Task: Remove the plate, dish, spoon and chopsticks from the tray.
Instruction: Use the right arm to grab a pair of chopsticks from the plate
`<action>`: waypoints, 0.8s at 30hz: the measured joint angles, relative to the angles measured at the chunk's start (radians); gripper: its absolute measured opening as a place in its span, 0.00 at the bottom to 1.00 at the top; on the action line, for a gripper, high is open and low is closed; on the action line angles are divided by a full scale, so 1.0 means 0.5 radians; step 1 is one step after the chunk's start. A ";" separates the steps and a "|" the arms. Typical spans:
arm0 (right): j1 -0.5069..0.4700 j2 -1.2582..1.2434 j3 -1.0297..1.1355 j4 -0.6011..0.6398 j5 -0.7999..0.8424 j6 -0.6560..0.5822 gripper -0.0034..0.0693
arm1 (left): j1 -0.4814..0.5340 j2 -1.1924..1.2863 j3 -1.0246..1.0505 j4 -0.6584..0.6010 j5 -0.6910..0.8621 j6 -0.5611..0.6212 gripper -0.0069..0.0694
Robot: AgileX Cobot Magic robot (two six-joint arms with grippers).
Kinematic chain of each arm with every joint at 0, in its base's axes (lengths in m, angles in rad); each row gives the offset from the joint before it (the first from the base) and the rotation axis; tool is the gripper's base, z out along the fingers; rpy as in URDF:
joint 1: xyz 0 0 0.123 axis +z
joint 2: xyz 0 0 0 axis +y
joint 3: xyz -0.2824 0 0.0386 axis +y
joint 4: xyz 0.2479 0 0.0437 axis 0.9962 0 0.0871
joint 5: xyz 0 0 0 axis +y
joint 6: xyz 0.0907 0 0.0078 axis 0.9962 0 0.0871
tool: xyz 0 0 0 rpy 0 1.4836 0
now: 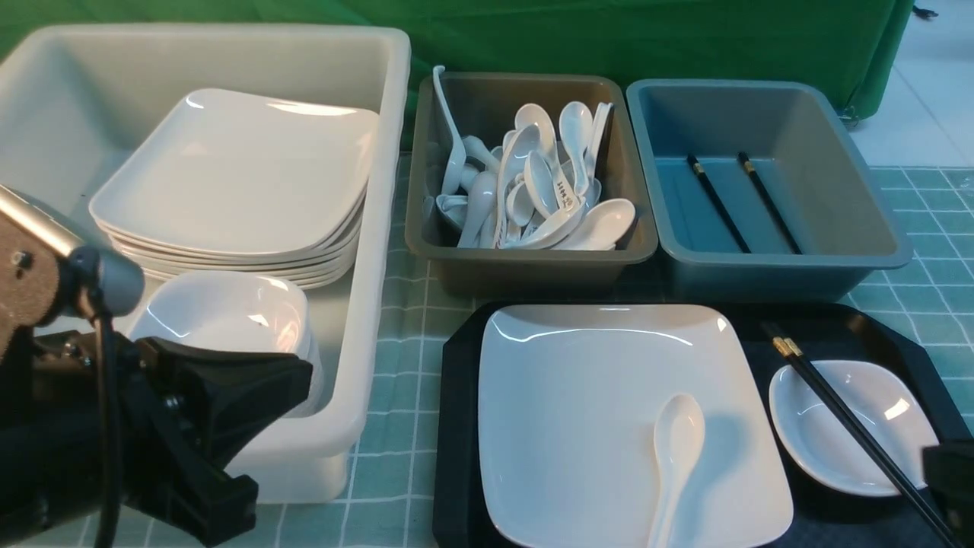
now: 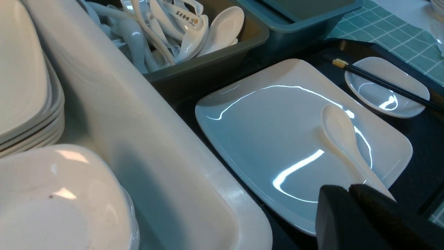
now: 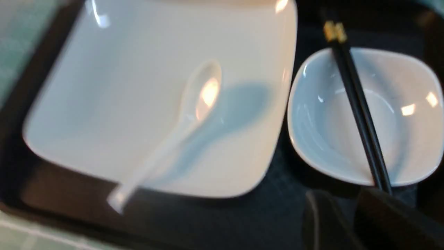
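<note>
The black tray (image 1: 456, 426) holds the large white plate (image 1: 578, 411), with the plain white spoon (image 1: 676, 449) lying on it, bowl away from me. The small white dish (image 1: 890, 411) sits right of the plate, and the black chopsticks (image 1: 837, 415) lie across it, gold bands at the far end. My left gripper (image 1: 304, 373) is shut and empty over the white tub's near end, left of the tray; in its wrist view (image 2: 348, 189) the tips touch. My right gripper (image 3: 350, 196) hovers at the dish's near rim (image 3: 409, 139), slightly open, beside the chopsticks (image 3: 357, 107).
A white tub (image 1: 380, 228) at the left holds a stack of square plates and small dishes. A grey-brown tub (image 1: 525, 262) behind the tray is full of spoons. A blue-grey tub (image 1: 837, 251) beside it holds two chopsticks. A green checked cloth covers the table.
</note>
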 joint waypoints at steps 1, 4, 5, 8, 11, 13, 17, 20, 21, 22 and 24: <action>0.000 0.150 -0.088 -0.047 0.052 -0.041 0.32 | 0.000 -0.019 0.000 -0.010 0.016 0.000 0.11; -0.035 0.477 -0.304 -0.119 0.200 -0.135 0.35 | 0.000 -0.101 0.000 -0.018 0.060 0.000 0.11; -0.060 0.592 -0.377 -0.136 0.258 -0.177 0.35 | 0.000 -0.131 0.000 -0.018 0.071 0.000 0.11; -0.167 0.959 -0.607 -0.149 0.436 -0.278 0.37 | 0.000 -0.252 0.000 -0.023 0.091 0.002 0.11; -0.267 1.249 -0.817 -0.148 0.477 -0.338 0.38 | 0.000 -0.392 0.000 -0.025 0.127 0.002 0.11; -0.275 1.353 -0.872 -0.150 0.475 -0.350 0.41 | 0.000 -0.443 0.000 -0.025 0.149 0.001 0.11; -0.280 1.525 -0.918 -0.148 0.401 -0.392 0.56 | 0.000 -0.502 0.000 -0.021 0.211 0.001 0.11; -0.298 1.643 -0.918 -0.148 0.312 -0.403 0.66 | 0.000 -0.506 0.000 -0.017 0.230 0.001 0.11; -0.301 1.651 -0.918 -0.136 0.298 -0.405 0.67 | 0.000 -0.506 0.000 -0.016 0.231 0.001 0.11; -0.314 1.679 -0.918 -0.136 0.278 -0.406 0.67 | 0.000 -0.506 0.000 -0.016 0.235 0.001 0.11; -0.347 1.776 -0.918 -0.136 0.245 -0.408 0.67 | 0.000 -0.506 0.000 -0.016 0.255 0.001 0.11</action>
